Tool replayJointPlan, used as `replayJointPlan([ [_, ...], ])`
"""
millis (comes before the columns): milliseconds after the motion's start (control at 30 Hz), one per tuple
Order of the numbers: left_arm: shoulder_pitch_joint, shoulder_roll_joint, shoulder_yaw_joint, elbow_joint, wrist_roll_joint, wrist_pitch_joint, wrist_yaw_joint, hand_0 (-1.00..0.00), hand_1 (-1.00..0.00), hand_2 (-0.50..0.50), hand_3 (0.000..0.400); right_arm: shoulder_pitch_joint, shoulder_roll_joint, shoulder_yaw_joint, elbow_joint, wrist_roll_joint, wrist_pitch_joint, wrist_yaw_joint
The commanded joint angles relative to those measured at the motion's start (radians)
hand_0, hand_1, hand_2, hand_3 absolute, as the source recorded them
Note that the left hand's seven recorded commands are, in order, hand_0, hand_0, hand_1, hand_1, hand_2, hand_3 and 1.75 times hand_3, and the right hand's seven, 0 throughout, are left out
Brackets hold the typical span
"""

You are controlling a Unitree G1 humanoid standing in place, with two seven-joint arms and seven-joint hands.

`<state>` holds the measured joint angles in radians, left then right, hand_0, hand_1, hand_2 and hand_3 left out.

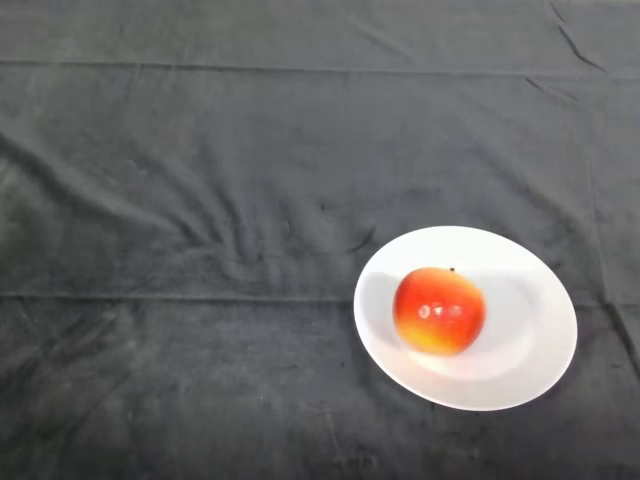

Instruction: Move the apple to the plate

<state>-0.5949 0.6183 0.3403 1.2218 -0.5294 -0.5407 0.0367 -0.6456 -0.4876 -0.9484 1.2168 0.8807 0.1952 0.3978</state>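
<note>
A red and yellow apple (pixel 439 310) rests tipped on its side on a white round plate (pixel 535 350), a little left of the plate's middle, its short stem pointing to the far side. The plate lies on the dark cloth at the lower right of the head view.
A dark, wrinkled cloth (pixel 200 200) covers the whole table, with folds running across its left and middle parts.
</note>
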Motion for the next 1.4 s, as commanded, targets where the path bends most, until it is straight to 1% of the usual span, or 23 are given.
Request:
replayJointPlan([
  [33, 0.048, 0.070, 0.030, 0.035, -0.018, 0.020, 0.017, 0.00, 0.00, 0.00, 0.000, -0.014, -0.019, -0.0037, -0.002, 0.0184, -0.008, 0.0012],
  [267, 0.038, 0.056, 0.087, 0.028, -0.048, 0.038, 0.049, 0.00, 0.00, 0.00, 0.000, -0.014, -0.019, -0.0039, -0.001, 0.0184, -0.008, 0.0015],
  [567, 0.040, 0.047, 0.125, 0.012, -0.058, 0.049, 0.049, 0.00, 0.00, 0.00, 0.000, -0.015, -0.019, -0.0040, 0.000, 0.0184, -0.008, 0.0019],
  [1400, 0.035, 0.029, 0.160, -0.013, -0.022, 0.064, 0.038, 0.00, 0.00, 0.00, 0.000, -0.015, -0.019, -0.0041, 0.000, 0.0182, -0.009, 0.0021],
])
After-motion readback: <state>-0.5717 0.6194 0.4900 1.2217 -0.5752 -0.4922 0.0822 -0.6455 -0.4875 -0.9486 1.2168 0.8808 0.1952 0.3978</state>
